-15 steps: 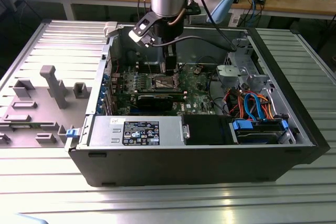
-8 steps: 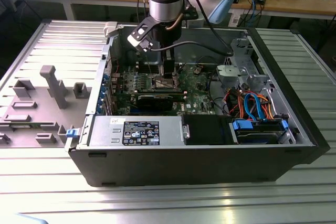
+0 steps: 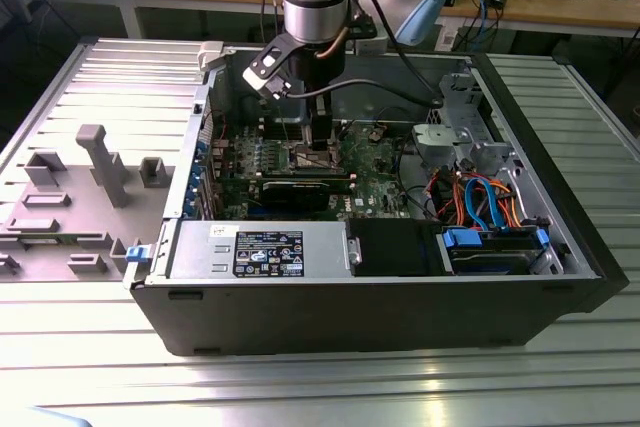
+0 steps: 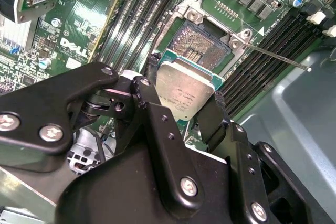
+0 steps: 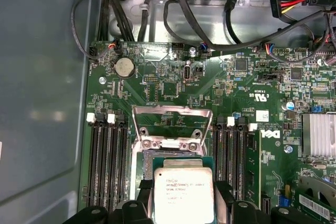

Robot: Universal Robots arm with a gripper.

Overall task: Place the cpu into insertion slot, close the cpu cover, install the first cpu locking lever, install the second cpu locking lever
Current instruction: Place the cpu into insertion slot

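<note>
Between the two black fingers (image 4: 148, 95) of my gripper (image 4: 182, 88) I've got the cpu (image 4: 185, 95). The jaws are clamped on its opposite edges, its silver lid facing up at both wrist cameras. In the exterior view the gripper (image 3: 318, 142) is down inside the open computer case (image 3: 590, 247), right over the green motherboard (image 5: 157, 77).

What matters is the offset. The insertion slot (image 4: 202, 45) sits directly under and just forward of my fingertips. The chip covers the near part of it, and a strip of the gold-brown contact field shows past the chip's far edge.

In the first wrist view, the cpu (image 5: 184, 195) hangs square to the slot (image 5: 173, 156), edges running parallel with the metal rim. I can't tell whether the chip is touching the socket or floating just above.

Beyond the slot, the cpu cover (image 5: 170, 110) stands raised, window open. A thin metal lever (image 4: 275, 57) juts out free beside the socket. Memory slots (image 5: 105, 166) flank either side of my fingers.
</note>
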